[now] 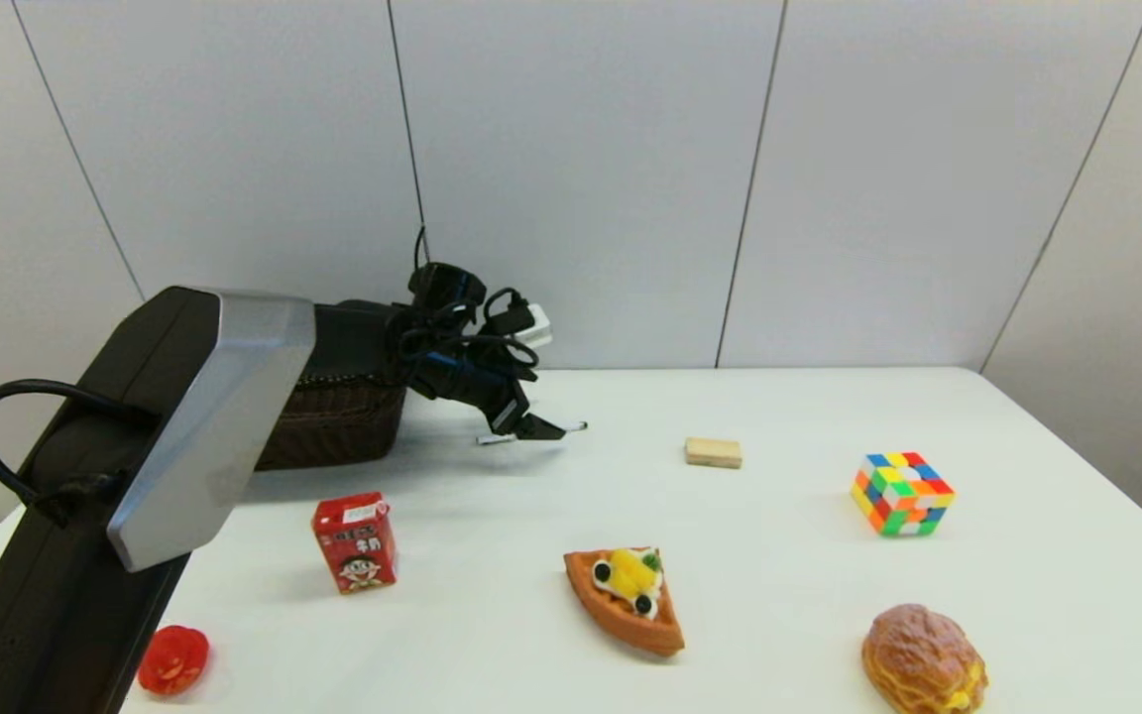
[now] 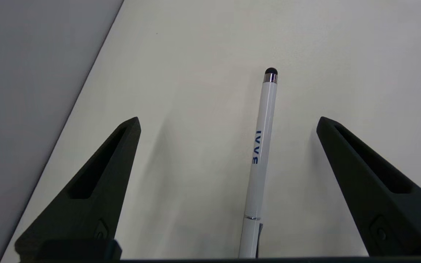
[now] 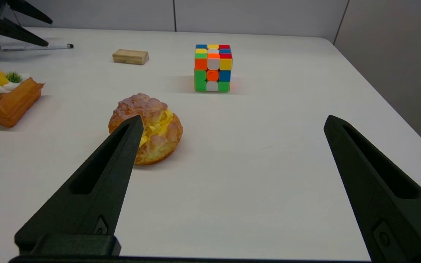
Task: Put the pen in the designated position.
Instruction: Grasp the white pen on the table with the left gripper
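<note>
The pen (image 2: 263, 146), thin and white with a dark tip and blue print, lies flat on the bare white tabletop (image 2: 196, 54), just right of the dark wicker basket (image 1: 333, 426). My left gripper (image 2: 228, 120) hovers right over it, open, with one finger on each side and neither touching it. From the head camera the gripper (image 1: 531, 428) covers the middle of the pen (image 1: 494, 438). No marking shows the designated position. My right gripper (image 3: 232, 122) is open and empty near the table's front right; from there the pen (image 3: 37, 47) lies far off.
On the table are a red milk carton (image 1: 355, 542), a waffle slice (image 1: 630, 595), a small wooden block (image 1: 713, 452), a colour cube (image 1: 901, 493), a cream puff (image 1: 923, 659) and a red toy (image 1: 174, 659). The back wall runs behind the basket.
</note>
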